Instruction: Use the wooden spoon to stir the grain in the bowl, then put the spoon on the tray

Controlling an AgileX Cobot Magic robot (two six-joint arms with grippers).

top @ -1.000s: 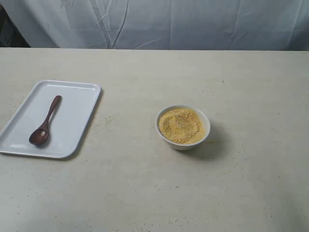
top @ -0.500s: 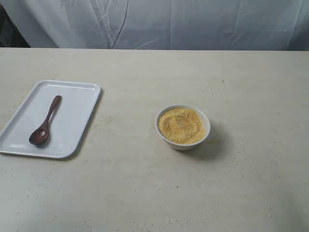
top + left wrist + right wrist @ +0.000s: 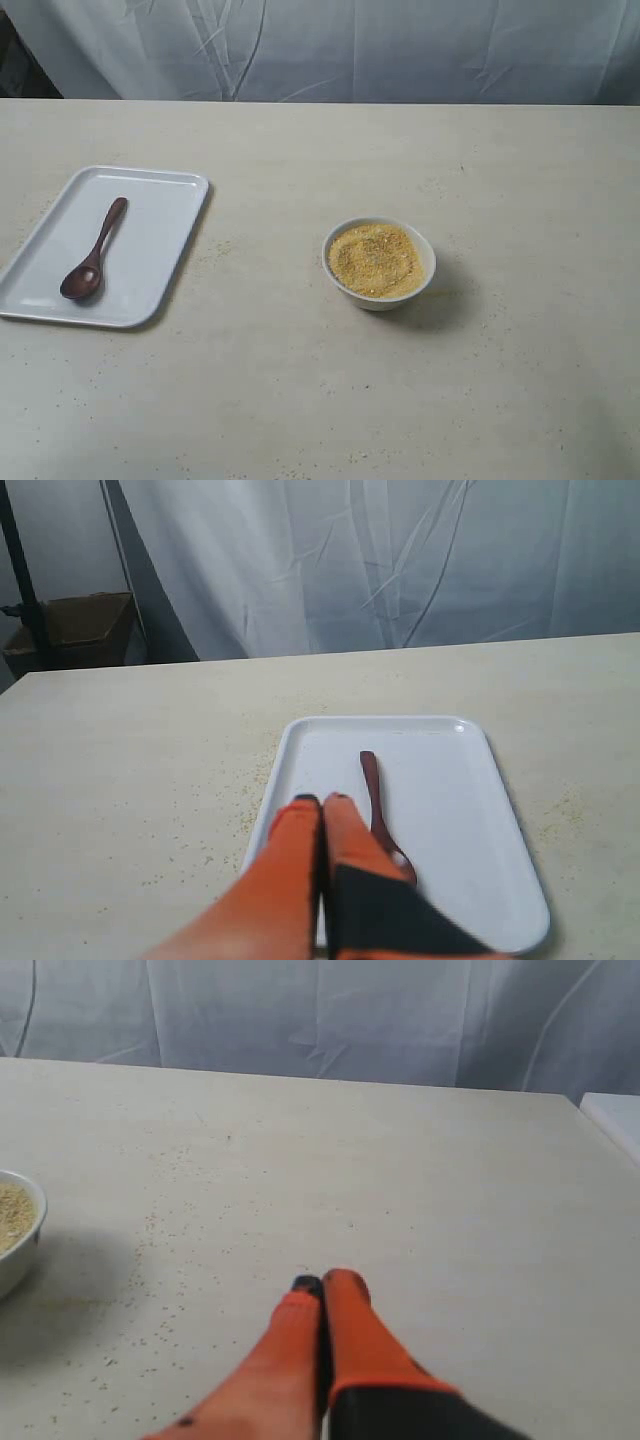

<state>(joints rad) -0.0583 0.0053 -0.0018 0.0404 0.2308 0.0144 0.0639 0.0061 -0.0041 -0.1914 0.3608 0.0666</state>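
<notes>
nothing moves across the last second: the wooden spoon (image 3: 92, 250) lies on the tray (image 3: 160, 215), well apart from the bowl (image 3: 385, 298) of perhaps-stirred grain (image 3: 375, 258), left gripper (image 3: 322, 802) and right gripper (image 3: 322, 1282) both clenched on nothing, so the task looks done.

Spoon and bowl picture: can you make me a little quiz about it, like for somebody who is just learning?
1. True or false: the spoon lies on the tray.
2. Pick one: what colour is the grain in the bowl? A yellow, B green, C black.
3. One word: is the left gripper open or shut?

Key: 1 true. 2 A. 3 shut, with its two fingers pressed together and nothing between them.
</notes>
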